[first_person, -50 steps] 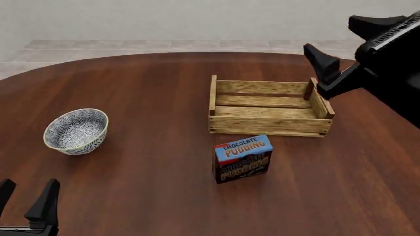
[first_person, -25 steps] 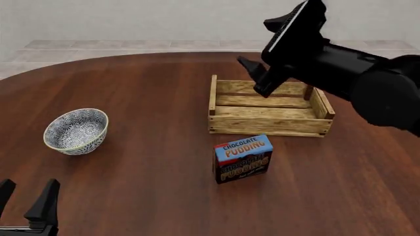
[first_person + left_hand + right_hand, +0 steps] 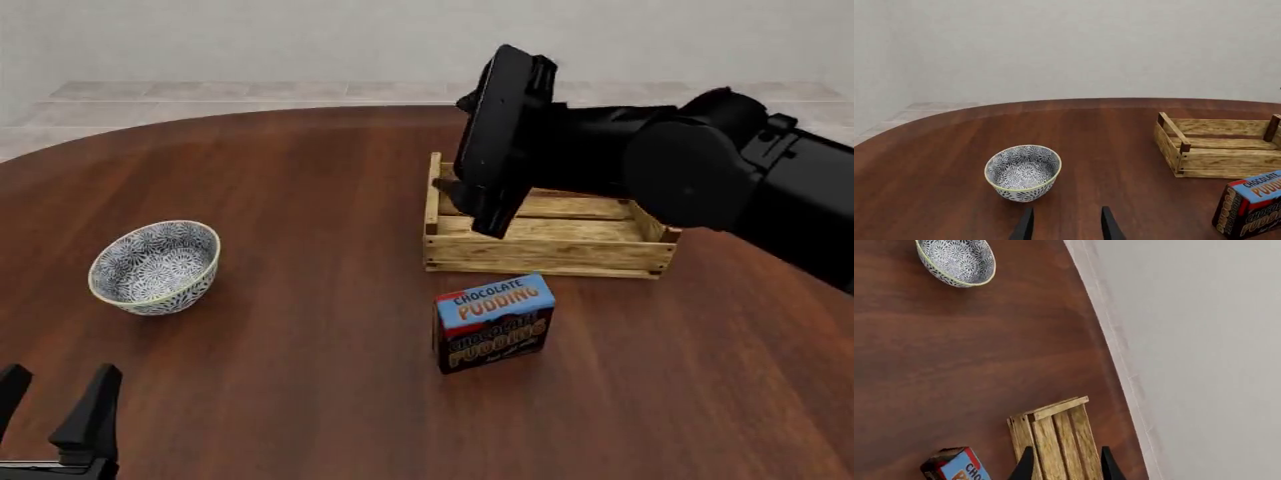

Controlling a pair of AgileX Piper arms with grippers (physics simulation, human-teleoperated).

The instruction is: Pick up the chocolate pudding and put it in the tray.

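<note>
Standing upright, chocolate pudding point(image 3: 493, 323) faces the arms; both end effectors parted.

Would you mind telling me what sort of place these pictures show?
Most likely a simulated tabletop test scene, not a lived-in room: a round dark-wood table before a bare pale wall, carrying only a patterned bowl, a slatted wooden tray and a chocolate pudding carton, with two black robot arms reaching over it.

Chocolate pudding point(image 3: 493, 322) — blue top band, orange lettering, dark brown below, red edge. Tray point(image 3: 547, 255) — light wood, darker corner posts. Bowl point(image 3: 155, 266): blue-white floral pattern, pale rim. Worktop point(image 3: 267, 400) reddish-brown woodgrain. Both grippers black.
</note>
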